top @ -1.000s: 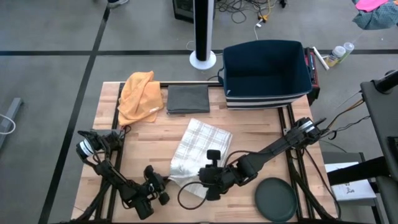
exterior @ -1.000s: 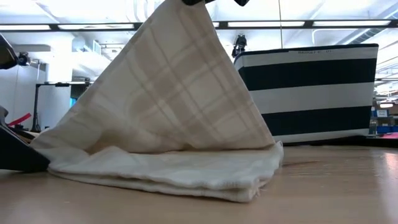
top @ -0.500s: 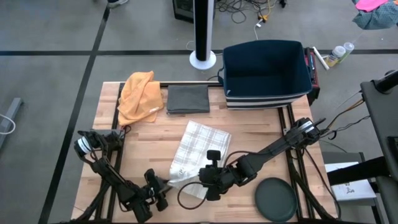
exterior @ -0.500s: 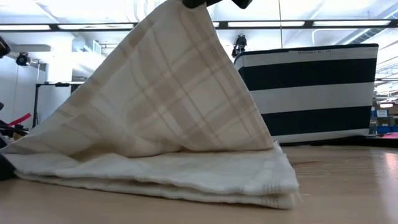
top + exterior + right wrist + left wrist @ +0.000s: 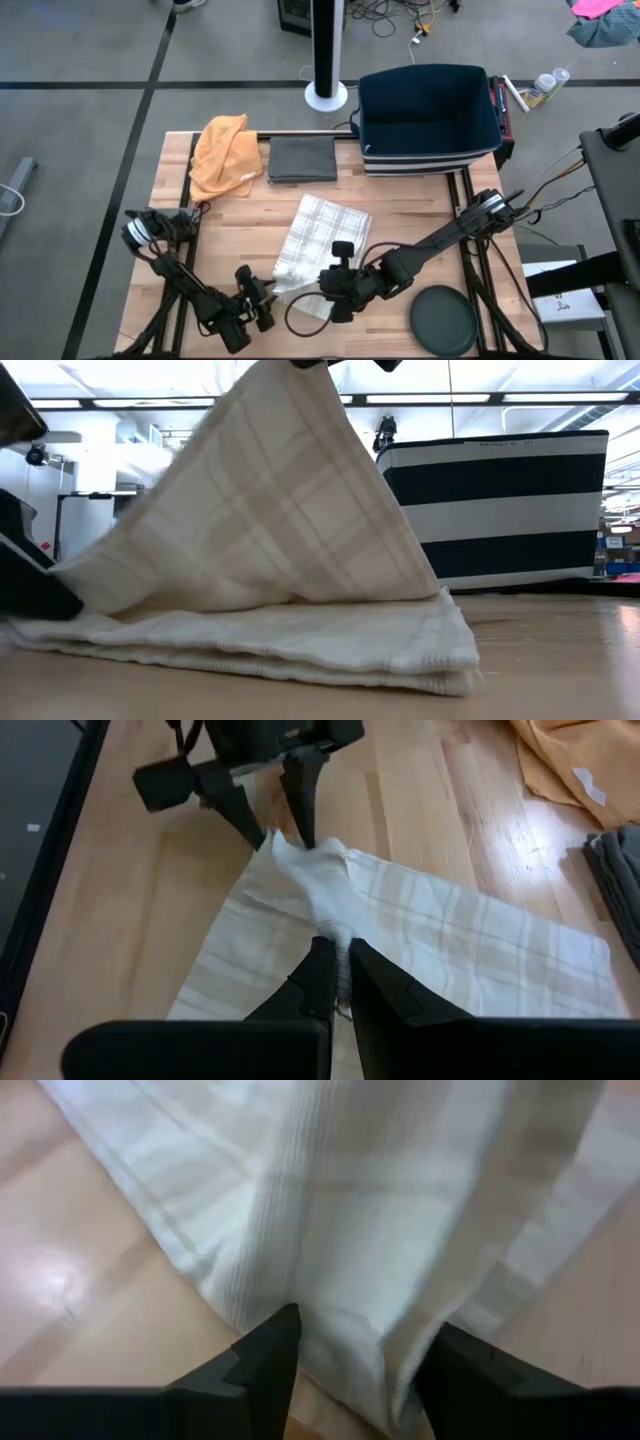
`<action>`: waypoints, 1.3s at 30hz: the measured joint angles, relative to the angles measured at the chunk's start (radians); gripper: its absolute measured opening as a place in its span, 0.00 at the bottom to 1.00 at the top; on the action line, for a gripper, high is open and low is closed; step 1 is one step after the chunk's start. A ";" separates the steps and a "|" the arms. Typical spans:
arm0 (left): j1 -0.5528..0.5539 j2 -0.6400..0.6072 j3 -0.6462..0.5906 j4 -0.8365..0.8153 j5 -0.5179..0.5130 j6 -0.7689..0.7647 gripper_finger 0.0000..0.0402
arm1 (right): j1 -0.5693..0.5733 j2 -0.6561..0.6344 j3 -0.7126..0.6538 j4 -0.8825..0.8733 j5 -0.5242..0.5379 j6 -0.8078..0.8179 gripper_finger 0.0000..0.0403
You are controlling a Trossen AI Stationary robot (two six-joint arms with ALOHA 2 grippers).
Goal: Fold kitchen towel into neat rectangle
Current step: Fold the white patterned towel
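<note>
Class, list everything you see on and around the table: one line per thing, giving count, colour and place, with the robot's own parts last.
Kitchen towel: 1, cream plaid, table centre, near edge lifted.
Orange cloth: 1, orange, crumpled, far left corner.
Grey cloth: 1, dark grey, folded, beside the orange cloth.
Bin: 1, navy with white stripes, far right.
Round disc: 1, dark, near right corner.
Table: 1, light wood.
Left gripper: 1, black, open at the towel's near-left corner.
Right gripper: 1, black, shut on the towel's raised fold.
</note>
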State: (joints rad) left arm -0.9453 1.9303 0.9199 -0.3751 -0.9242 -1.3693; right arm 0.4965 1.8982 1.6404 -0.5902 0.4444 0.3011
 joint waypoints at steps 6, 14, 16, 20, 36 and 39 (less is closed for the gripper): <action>0.000 0.003 0.000 0.001 0.016 0.008 0.39 | -0.012 -0.002 0.046 0.001 0.001 -0.037 0.03; 0.001 0.003 0.000 -0.035 0.019 -0.066 0.38 | -0.013 -0.004 0.068 -0.104 -0.062 -0.014 0.03; 0.001 0.003 -0.003 -0.036 0.025 -0.078 0.36 | -0.010 -0.004 0.066 -0.122 -0.144 -0.001 0.03; 0.001 0.001 -0.006 -0.034 0.046 -0.092 0.27 | 0.000 -0.003 0.053 -0.134 -0.279 0.047 0.03; -0.001 -0.001 -0.004 -0.035 0.072 -0.098 0.01 | 0.057 0.192 0.035 0.005 -0.401 0.066 0.20; -0.001 -0.005 -0.004 -0.039 0.089 -0.098 0.03 | 0.067 0.212 0.035 -0.031 -0.408 0.090 0.28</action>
State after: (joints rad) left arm -0.9463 1.9256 0.9161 -0.4146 -0.8356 -1.4673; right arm 0.5634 2.1104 1.6752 -0.6212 0.0367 0.3909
